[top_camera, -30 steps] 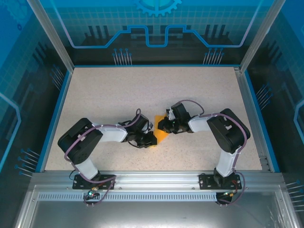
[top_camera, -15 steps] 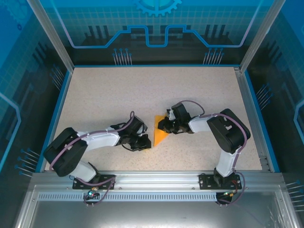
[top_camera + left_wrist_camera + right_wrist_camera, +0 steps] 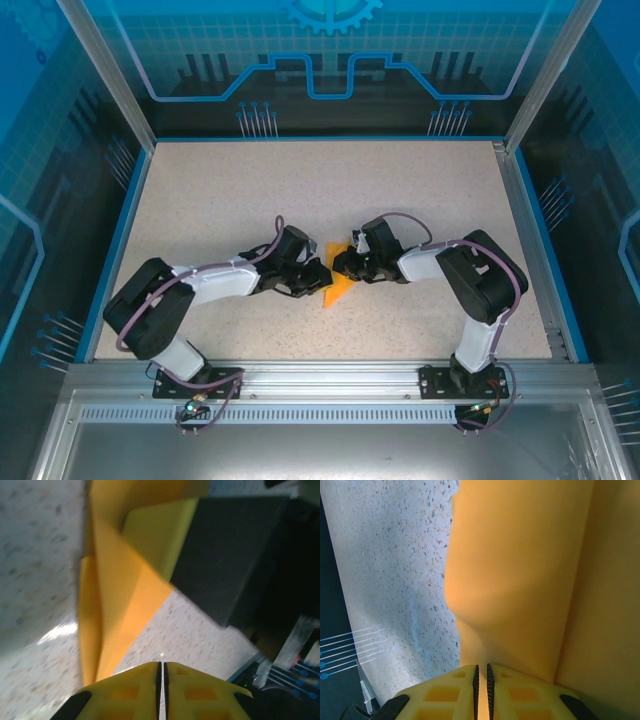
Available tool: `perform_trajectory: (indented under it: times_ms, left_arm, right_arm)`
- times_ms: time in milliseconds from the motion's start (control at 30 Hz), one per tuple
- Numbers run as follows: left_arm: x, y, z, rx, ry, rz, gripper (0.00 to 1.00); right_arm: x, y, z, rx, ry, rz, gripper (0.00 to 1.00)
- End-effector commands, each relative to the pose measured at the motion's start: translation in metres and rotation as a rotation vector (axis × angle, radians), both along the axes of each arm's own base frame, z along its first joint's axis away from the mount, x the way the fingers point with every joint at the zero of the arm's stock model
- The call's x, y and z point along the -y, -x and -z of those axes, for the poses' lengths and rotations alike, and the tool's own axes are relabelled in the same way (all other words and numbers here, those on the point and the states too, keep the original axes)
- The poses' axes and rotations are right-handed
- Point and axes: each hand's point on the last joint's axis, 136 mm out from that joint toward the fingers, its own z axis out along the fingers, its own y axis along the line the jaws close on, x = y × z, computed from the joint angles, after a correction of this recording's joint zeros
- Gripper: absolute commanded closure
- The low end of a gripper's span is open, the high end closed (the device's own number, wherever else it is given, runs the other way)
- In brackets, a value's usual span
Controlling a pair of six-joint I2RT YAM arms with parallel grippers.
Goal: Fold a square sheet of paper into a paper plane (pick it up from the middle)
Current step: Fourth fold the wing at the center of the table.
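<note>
The folded orange paper (image 3: 336, 290) is at the middle of the tabletop (image 3: 250, 190), between the two arms. The right pincer (image 3: 481, 676) is pressing down on its far end. The left pincer (image 3: 161, 676) (pads slightly apart) sits at its left edge.

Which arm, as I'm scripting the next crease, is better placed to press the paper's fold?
Left, probably. The right gripper rests, jaws nearly shut, on the paper, seemingly pinning it, while the left gripper is nearly shut beside the paper's narrow end, apparently free to sweep along the fold.
</note>
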Motion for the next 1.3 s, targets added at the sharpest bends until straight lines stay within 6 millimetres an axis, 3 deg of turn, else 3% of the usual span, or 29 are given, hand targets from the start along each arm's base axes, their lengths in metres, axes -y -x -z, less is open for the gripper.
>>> perform_trajectory:
  times_ms: [0,300,467,633,767,833,1000,1133,1267]
  left_arm:
    - [0.016,-0.011,-0.007,-0.010,0.068,-0.015,0.87]
    - [0.006,-0.001,0.037,-0.094,-0.035,-0.031,0.90]
    - [-0.022,0.013,0.071,-0.163,-0.187,-0.077,0.95]
    - [-0.045,0.029,0.093,-0.182,-0.336,-0.068,0.97]
    - [-0.054,0.036,0.098,-0.185,-0.406,-0.048,0.99]
    - [-0.057,0.039,0.101,-0.187,-0.417,-0.042,1.00]
    - [-0.059,0.041,0.102,-0.180,-0.426,-0.025,1.00]
    - [-0.057,0.039,0.100,-0.165,-0.419,-0.010,1.00]
    - [-0.055,0.039,0.101,-0.170,-0.414,-0.002,1.00]
  right_arm:
    - [0.035,0.039,0.066,-0.171,0.222,0.023,0.84]
    - [0.033,0.034,0.059,-0.159,0.208,0.015,0.84]
    - [0.028,0.027,0.049,-0.139,0.184,-0.001,0.84]
    - [0.021,0.012,0.025,-0.082,0.160,-0.034,0.83]
    - [0.016,-0.001,-0.002,-0.026,0.127,-0.076,0.82]
    - [0.014,-0.016,-0.027,0.040,0.108,-0.081,0.83]
    - [0.014,-0.021,-0.057,0.121,0.083,-0.128,0.88]
    - [0.001,-0.010,-0.054,0.117,0.064,-0.177,0.94]
    - [-0.007,-0.003,-0.036,0.079,0.079,-0.192,0.96]
